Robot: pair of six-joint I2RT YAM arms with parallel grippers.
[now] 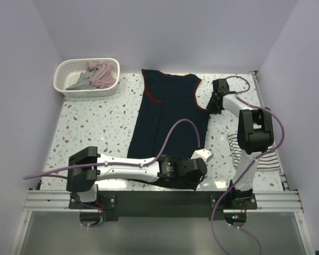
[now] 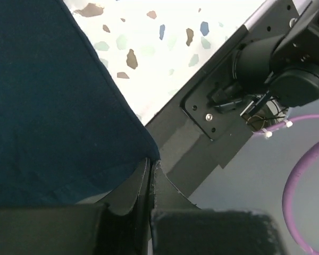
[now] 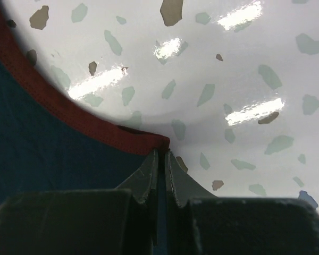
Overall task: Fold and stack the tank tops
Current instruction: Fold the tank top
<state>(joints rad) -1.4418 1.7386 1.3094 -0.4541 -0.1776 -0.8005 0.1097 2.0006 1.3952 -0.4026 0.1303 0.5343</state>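
The navy tank top point(image 1: 167, 122) is lying with its left side folded inward in the middle of the speckled table point(image 1: 90, 127); the left gripper point(image 2: 150, 167) is pinching its near hem corner at the table's front edge; the right gripper point(image 3: 162, 156) is clamping the red trim point(image 3: 69, 114) on its right side; a striped tank top point(image 1: 234, 146) is sitting under the right arm; pinkish point(image 1: 102, 74) and grey point(image 1: 81, 81) tops are waiting in the white basket point(image 1: 64, 87) at the far left corner.
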